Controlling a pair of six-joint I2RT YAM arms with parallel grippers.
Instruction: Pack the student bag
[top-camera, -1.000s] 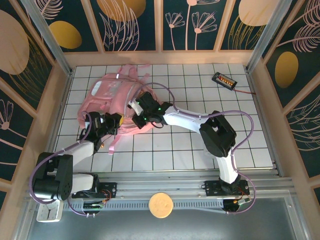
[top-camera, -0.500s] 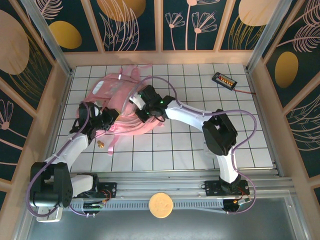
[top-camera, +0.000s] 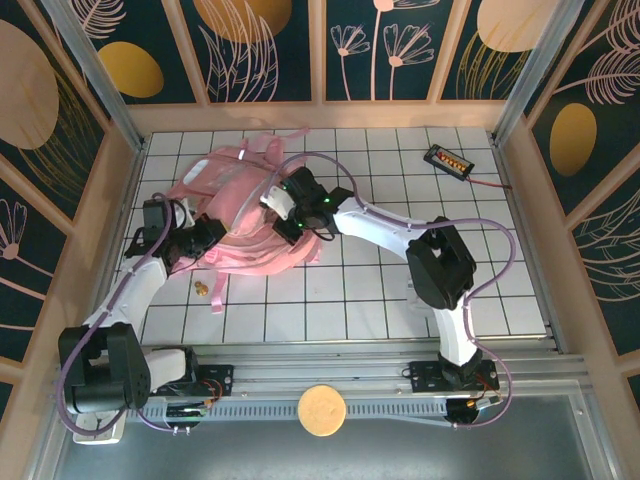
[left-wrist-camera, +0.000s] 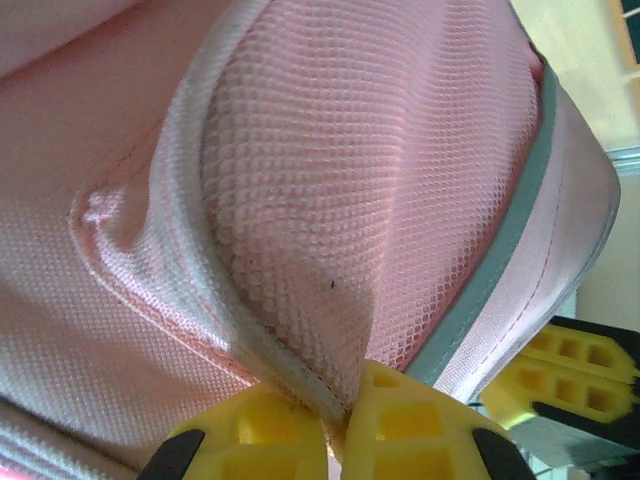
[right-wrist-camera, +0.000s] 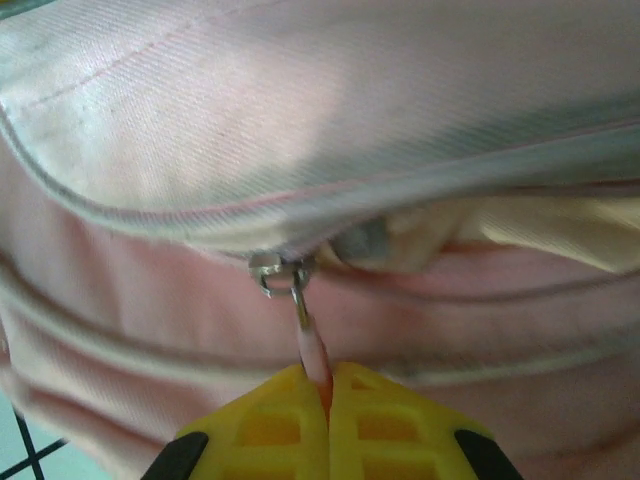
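**Right wrist view: zip pull pinched, bag braced at its other side**

The right gripper (right-wrist-camera: 328, 395) is seen with its yellow fingers pressed together on the thin pink zip pull (right-wrist-camera: 312, 345). The pull hangs from a small metal slider (right-wrist-camera: 270, 268) on the large soft pink student bag (top-camera: 225, 195), which is laid on the far left part of the white gridded table (top-camera: 400, 290). The left gripper (left-wrist-camera: 345, 410) is clamped on a fold of the bag's pink mesh fabric (left-wrist-camera: 350, 200).

Beside the slider the zip gapes and a soft beige item (right-wrist-camera: 520, 225) is glimpsed inside, so closing is judged to be the step in hand. The pull should be drawn along the line of the teeth, not lifted off it, while the mesh is held taut against it. The beige item should be kept clear of the slider.

No brand, label or writing can be read.
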